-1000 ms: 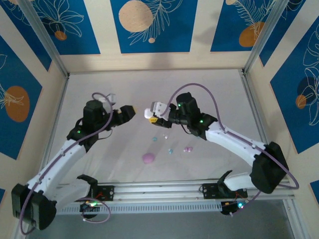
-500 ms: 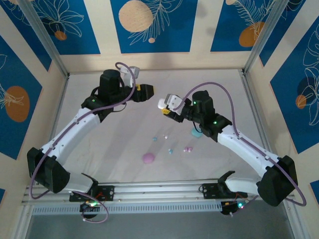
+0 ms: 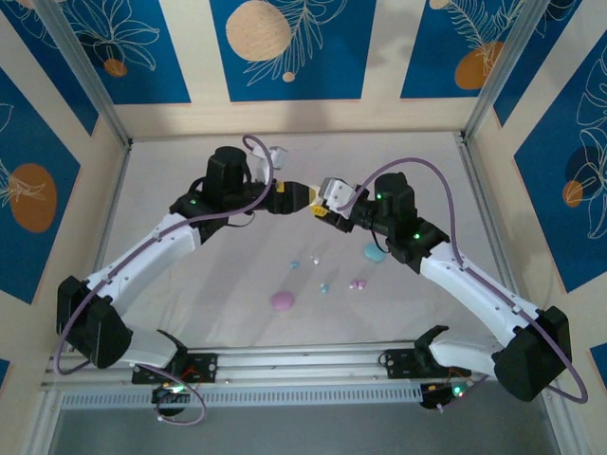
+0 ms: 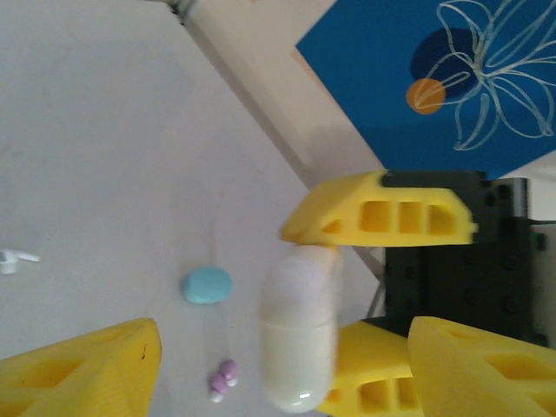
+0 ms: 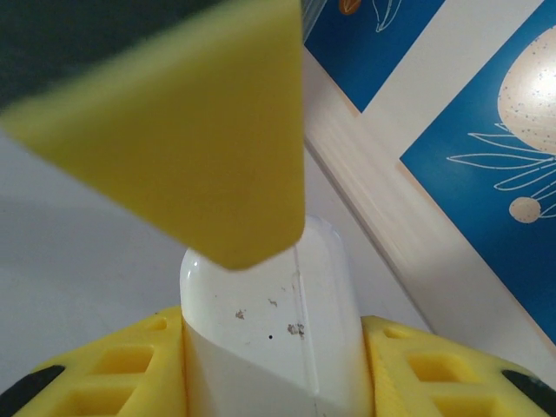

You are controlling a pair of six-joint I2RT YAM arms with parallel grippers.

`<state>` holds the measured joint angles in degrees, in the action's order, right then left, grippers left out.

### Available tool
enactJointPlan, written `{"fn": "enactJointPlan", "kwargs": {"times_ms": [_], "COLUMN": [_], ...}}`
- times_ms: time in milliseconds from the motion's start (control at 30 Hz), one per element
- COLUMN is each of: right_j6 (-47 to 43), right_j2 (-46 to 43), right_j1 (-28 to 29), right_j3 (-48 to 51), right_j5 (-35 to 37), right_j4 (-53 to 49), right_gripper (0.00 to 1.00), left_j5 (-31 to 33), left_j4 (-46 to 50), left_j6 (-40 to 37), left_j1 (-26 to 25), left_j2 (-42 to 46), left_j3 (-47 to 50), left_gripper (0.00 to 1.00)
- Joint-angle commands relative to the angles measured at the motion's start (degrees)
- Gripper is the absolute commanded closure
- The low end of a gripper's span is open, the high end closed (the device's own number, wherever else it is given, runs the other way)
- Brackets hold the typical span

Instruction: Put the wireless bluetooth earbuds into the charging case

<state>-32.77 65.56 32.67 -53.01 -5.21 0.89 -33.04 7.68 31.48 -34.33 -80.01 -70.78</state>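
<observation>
One white case (image 3: 333,187) is sitting clamped in the right gripper (image 3: 325,199). The left gripper (image 3: 300,194), at its 9 o'clock, is gaping wide, holding nothing.

1. A pale, matte surface (image 3: 417,161) lies evenly lit, without hard shadows.
2. Behind the surface, a cream back wall (image 3: 387,57) carries blue panels (image 3: 313,57) with white leaf outlines and peach discs.
3. Metal posts (image 3: 87,81) rise at the surface's far corners.
4. A slotted metal rail (image 3: 303,358) runs along the surface's near edge.
</observation>
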Motion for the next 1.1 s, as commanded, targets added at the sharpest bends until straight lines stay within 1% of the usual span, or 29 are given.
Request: {"fn": "enactJointPlan", "kwargs": {"times_ms": [0,233,400,467,533,600,667,733,800,933,1067], "right_j6": [-0.94,-0.28,0.39,0.31,-0.21,-0.28,0.43,1.93,3.01,1.20,3.58], "right_j2": [-1.22,-2.36,-1.95,-1.80,-1.75,-1.96,-2.56,-3.27,-3.68,-4.29,-5.11], "right_j1": [0.38,0.37,0.43,0.47,0.43,0.02,-0.93,-2.45,-3.39,-3.44,-5.49], "right_j3": [0.77,1.27,1.26,1.05,0.98,0.98,1.14,1.28,1.51,1.49,1.48], "right_j5": [-2.11,-4.41,-4.72,-4.99,-4.72,-4.44,-6.04,-8.62,-9.30,-10.46,-13.70], "right_j4": [1.43,2.88,3.90,3.79,3.18,2.02,0.52,-0.87,-1.39,-3.47,-4.18], "right_gripper": [0.58,0.57,0.57,0.57,0.56,0.52,0.48,0.47,0.46,0.42,0.41], "left_j5": [-2.16,-2.61,-3.59,-3.66,-2.87,-1.52,-0.74,-0.11,-0.44,-3.47,-5.13], "left_j4": [-3.20,-3.80,-3.64,-3.82,-4.14,-5.40,-7.53,-10.03,-12.37,-15.44,-19.73], "left_j6": [1.52,1.96,1.87,1.74,1.67,1.52,1.39,1.01,1.04,0.95,0.47], "left_j1": [-0.87,-1.12,-1.43,-1.50,-1.48,-1.49,-1.49,-1.41,-1.46,-1.37,-1.42], "left_j2": [-0.46,-1.54,-2.98,-3.29,-2.91,-1.82,-0.43,0.98,1.84,1.78,2.37], "left_j3": [-0.47,-0.86,-1.88,-2.12,-1.78,-0.95,0.54,2.11,3.15,3.46,4.95], "left_gripper": [0.30,0.48,0.54,0.64,0.69,0.77,0.83,0.85,0.87,0.87,0.87]}}
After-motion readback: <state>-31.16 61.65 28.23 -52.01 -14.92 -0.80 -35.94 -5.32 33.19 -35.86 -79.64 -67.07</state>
